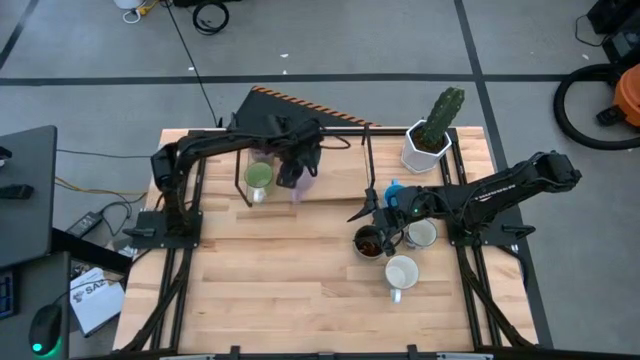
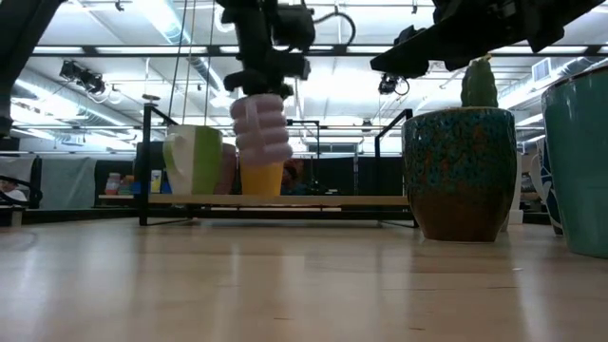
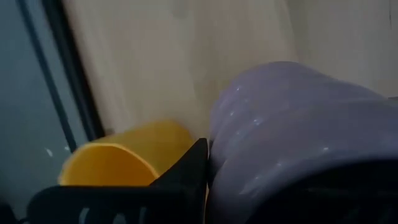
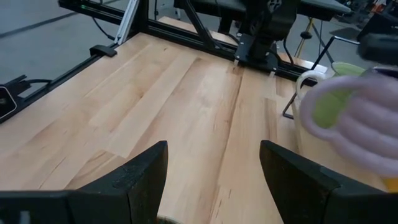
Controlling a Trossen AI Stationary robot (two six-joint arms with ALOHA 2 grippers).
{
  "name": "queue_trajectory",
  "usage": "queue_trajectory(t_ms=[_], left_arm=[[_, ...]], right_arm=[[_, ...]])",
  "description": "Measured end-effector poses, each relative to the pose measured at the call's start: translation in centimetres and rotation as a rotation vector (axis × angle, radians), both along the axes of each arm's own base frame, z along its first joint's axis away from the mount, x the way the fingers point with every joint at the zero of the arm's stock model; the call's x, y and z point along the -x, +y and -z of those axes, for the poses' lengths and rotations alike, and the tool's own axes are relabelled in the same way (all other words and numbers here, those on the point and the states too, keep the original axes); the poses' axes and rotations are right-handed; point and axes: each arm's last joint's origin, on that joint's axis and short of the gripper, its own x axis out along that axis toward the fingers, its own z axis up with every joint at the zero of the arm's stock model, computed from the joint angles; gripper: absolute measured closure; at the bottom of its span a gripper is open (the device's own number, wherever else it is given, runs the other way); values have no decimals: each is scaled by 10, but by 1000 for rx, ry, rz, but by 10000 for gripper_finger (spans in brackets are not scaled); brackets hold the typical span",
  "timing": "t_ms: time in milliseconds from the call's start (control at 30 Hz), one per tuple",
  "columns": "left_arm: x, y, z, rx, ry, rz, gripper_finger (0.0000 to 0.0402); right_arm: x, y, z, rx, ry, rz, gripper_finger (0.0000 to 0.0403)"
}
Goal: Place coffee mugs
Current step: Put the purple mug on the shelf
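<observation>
A ribbed purple mug (image 2: 263, 128) hangs from my left gripper (image 1: 298, 165), which is shut on it, over the low rack (image 2: 313, 200) at the far side of the table. Behind and below it a yellow mug (image 3: 118, 162) stands on the rack, and a green mug (image 1: 258, 178) stands to its left. My right gripper (image 4: 214, 180) hovers open over the table's middle right with nothing between its fingers. Below it stand a dark brown mug (image 1: 368, 241), two white mugs (image 1: 401, 272) and a blue mug (image 1: 395, 190). My left gripper comes at the purple mug from above, pointing steeply down. One dark finger (image 3: 183, 177) lies against the mug's ribbed outer wall (image 3: 249, 143); the mug hides the other finger. The mug hangs roughly upright below the fingers, clear of the rack's board.
A white faceted pot with a cactus (image 1: 430, 140) stands at the far right corner. The rack's black frame posts (image 2: 147, 161) rise at the ends of the board. Bare wood lies across the table's near half (image 1: 290, 290).
</observation>
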Motion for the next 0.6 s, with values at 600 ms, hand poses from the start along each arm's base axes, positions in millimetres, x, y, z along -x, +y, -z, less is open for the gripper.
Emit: queue_trajectory(t_ms=[600], left_arm=[[-11, 5, 37, 0, 165, 97, 347]], right_arm=[[0, 0, 1, 1, 9, -1, 142]])
